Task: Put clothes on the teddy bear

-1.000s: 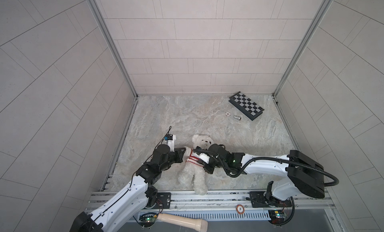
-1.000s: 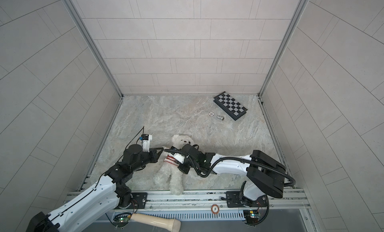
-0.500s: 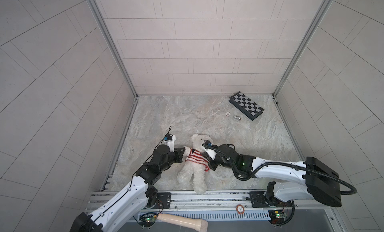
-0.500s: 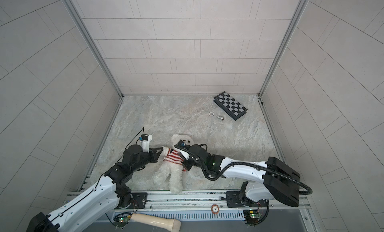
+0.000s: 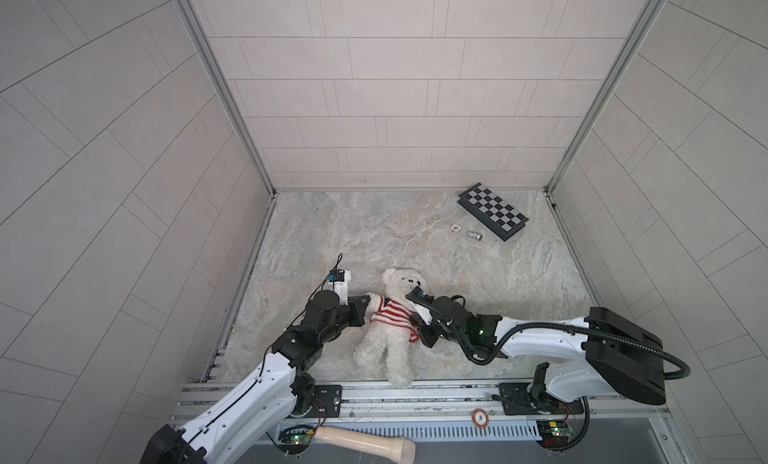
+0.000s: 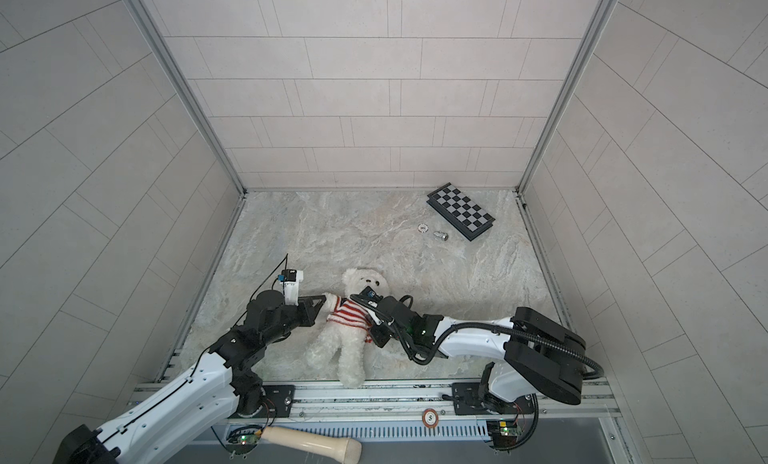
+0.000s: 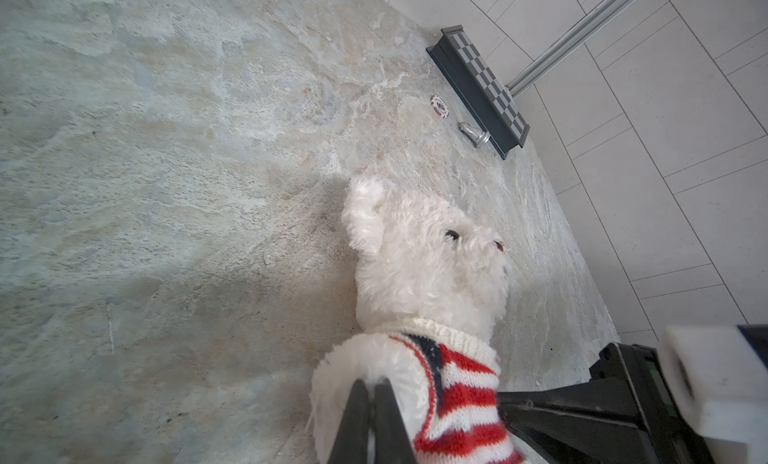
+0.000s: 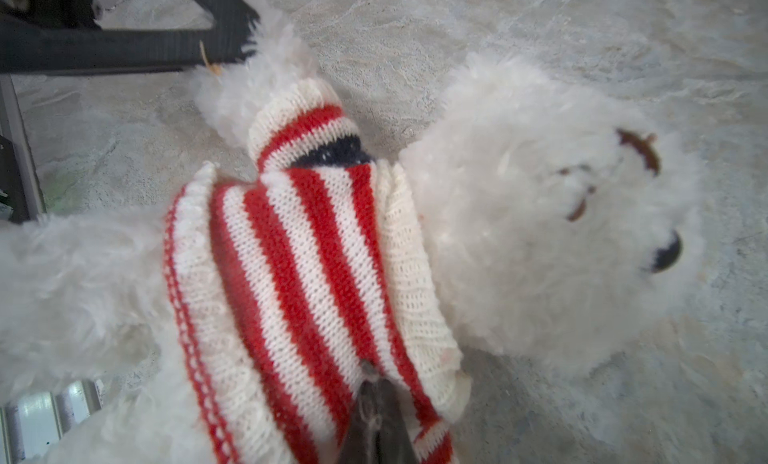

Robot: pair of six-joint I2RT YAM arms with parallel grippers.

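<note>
The white teddy bear point(image 5: 395, 345) lies on its back near the table's front edge, head toward the back wall, in both top views point(image 6: 347, 345). A red-and-white striped knit sweater point(image 5: 392, 314) covers its chest, with one arm through a sleeve point(image 8: 299, 121). My left gripper point(image 7: 372, 385) is shut on the fluffy paw of that arm, on the bear's left side in a top view point(image 5: 368, 301). My right gripper point(image 8: 376, 378) is shut on the sweater's fabric at the bear's other side point(image 5: 413, 318). The bear's other arm is hidden.
A folded chessboard point(image 5: 492, 210) lies at the back right, with a poker chip point(image 5: 456, 227) and a small metal piece point(image 5: 473, 235) beside it. The metal rail point(image 5: 415, 393) runs along the front edge under the bear's foot. A wooden handle point(image 5: 365, 445) lies below the rail.
My right gripper has drawn back to the right with the sweater, which was already on the bear's chest and now shows more spread out. The left gripper stayed on the paw.
</note>
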